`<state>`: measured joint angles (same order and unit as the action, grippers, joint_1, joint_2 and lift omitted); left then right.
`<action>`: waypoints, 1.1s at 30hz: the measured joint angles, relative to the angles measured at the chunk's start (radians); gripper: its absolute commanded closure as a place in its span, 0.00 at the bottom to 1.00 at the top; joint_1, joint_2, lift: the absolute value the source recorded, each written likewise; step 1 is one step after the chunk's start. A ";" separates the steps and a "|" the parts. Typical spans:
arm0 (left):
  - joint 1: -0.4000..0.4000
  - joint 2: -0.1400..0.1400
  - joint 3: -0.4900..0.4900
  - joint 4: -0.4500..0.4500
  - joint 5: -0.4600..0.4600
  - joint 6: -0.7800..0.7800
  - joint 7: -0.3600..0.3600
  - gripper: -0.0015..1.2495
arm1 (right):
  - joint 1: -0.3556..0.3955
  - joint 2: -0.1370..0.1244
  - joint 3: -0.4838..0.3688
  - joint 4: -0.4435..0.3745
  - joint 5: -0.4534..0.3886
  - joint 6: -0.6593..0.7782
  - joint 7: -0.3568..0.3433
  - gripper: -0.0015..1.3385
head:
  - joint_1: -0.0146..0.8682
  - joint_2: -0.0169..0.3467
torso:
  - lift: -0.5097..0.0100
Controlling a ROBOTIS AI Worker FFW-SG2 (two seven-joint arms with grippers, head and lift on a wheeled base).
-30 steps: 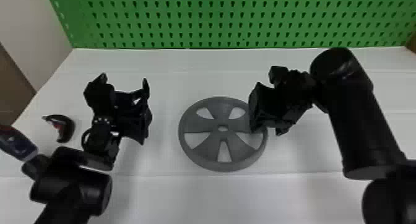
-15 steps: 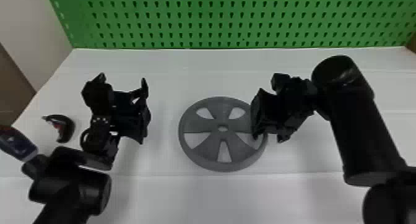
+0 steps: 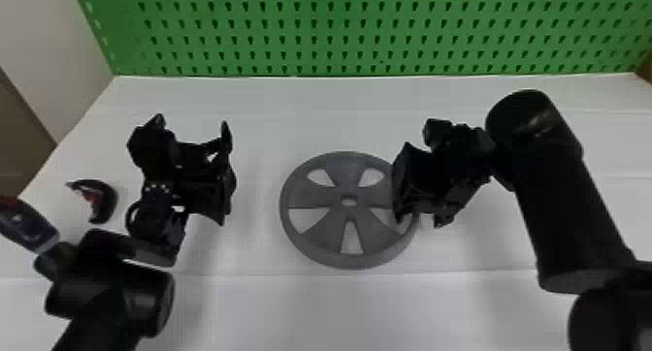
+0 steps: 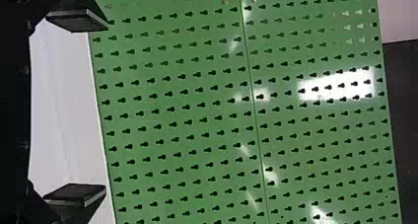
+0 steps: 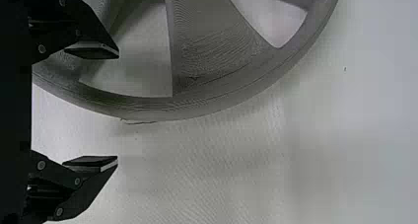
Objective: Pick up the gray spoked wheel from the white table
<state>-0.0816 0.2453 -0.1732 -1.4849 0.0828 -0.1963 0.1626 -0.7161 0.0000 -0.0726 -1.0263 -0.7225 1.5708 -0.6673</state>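
Note:
The gray spoked wheel lies flat on the white table, near its middle. My right gripper is open over the wheel's right rim. From the right wrist view, the right gripper has the rim of the wheel between its parted fingers, one over a spoke opening and the other outside the rim. My left gripper stands to the left of the wheel, away from it. In the left wrist view, the left gripper is open and holds nothing.
A green pegboard rises along the table's back edge. On the left side of the table lies a small dark curved object with red inside. Beside the left forearm is a dark blue and red item.
The right gripper has shifted slightly to the right and turned a little over the rim. The left gripper has not moved. The wheel has stayed put.

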 measured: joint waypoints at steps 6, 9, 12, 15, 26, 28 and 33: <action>-0.001 0.000 0.000 0.000 0.000 0.000 0.000 0.10 | -0.002 0.000 -0.007 0.000 -0.001 0.000 0.000 0.40 | 0.93 0.17 | 0.79; -0.001 0.000 0.000 0.000 0.000 0.000 0.000 0.10 | -0.002 0.000 -0.008 0.001 -0.003 0.000 0.000 0.47 | 0.93 0.17 | 0.79; -0.001 0.000 0.000 0.000 0.001 0.000 0.000 0.10 | -0.001 0.000 -0.009 0.005 -0.009 0.000 0.000 0.47 | 0.93 0.17 | 0.79; -0.001 0.000 0.000 0.000 0.002 0.000 0.000 0.10 | -0.001 0.000 -0.010 0.011 -0.018 0.000 0.000 0.52 | 0.93 0.17 | 0.79; -0.001 0.000 0.000 0.000 0.004 0.000 0.000 0.10 | -0.002 0.000 0.008 0.015 -0.031 0.000 -0.001 0.80 | 0.93 0.17 | 0.79; -0.001 0.000 0.000 0.000 0.005 0.000 0.000 0.10 | -0.004 0.000 0.016 0.015 -0.029 0.000 -0.002 0.80 | 0.93 0.17 | 0.79; -0.001 0.000 0.000 0.000 0.006 0.000 0.000 0.10 | -0.006 0.000 0.023 0.011 -0.028 0.000 -0.002 0.81 | 0.93 0.17 | 0.79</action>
<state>-0.0829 0.2456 -0.1732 -1.4851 0.0891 -0.1964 0.1626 -0.7225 0.0000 -0.0497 -1.0150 -0.7502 1.5707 -0.6689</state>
